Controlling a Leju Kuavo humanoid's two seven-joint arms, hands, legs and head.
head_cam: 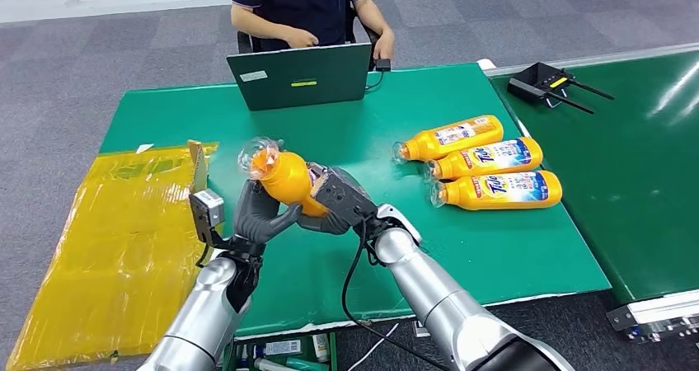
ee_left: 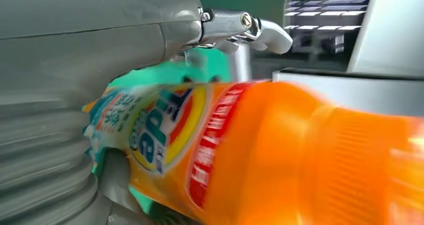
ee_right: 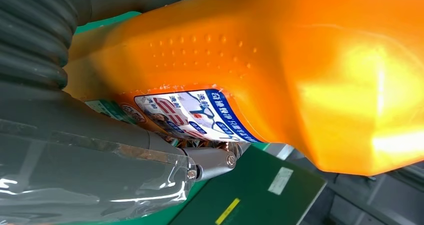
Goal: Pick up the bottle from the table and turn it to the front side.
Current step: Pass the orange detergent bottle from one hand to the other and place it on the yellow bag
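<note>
While both hands clasp the bottle above the desk, left hand and right hand fingers wrapped around its body, it seems mid-turn toward its front.

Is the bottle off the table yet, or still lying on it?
Off the table. The bottle is held in the air, tilted, between the left hand and right hand.
</note>
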